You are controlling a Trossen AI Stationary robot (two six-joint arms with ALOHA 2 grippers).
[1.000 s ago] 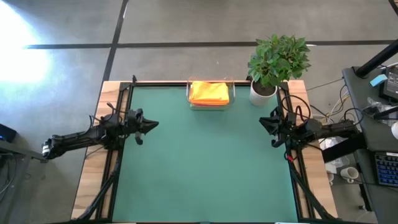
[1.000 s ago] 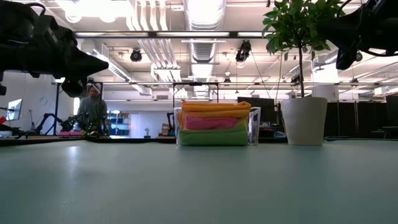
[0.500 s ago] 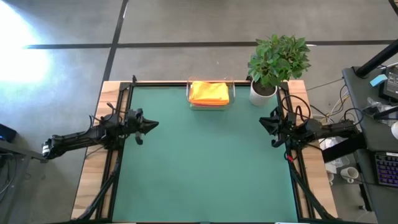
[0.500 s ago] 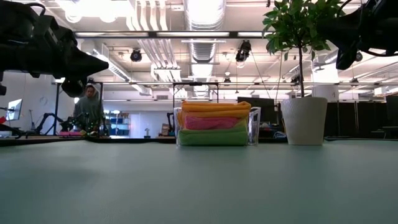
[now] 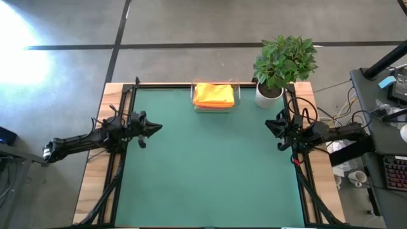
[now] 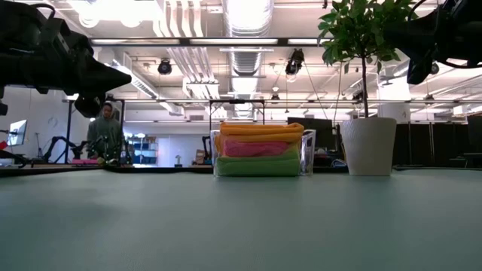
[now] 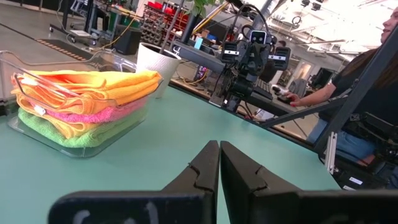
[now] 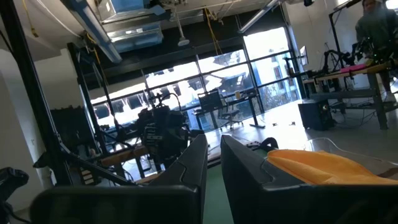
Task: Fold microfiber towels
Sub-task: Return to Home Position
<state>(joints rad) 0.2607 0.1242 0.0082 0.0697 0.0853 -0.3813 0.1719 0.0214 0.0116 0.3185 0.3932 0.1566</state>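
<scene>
Green tabletop (image 5: 210, 172) spread wide in front. Midway back, left end effector (image 5: 156, 128) over the left edge, fingers pinched together, holding nothing; right end effector (image 5: 268, 124) over the right edge, likewise clenched and carrying nothing, both tips pointing inward. At the far edge, microfiber towels (image 6: 260, 147) folded and stacked in a clear tray (image 6: 307, 162) (lime green lowest, hot pink above, orange tones on top). Just right of it, white potted plant (image 5: 284, 60). Beyond, off in the room, a person (image 6: 105, 132) standing
</scene>
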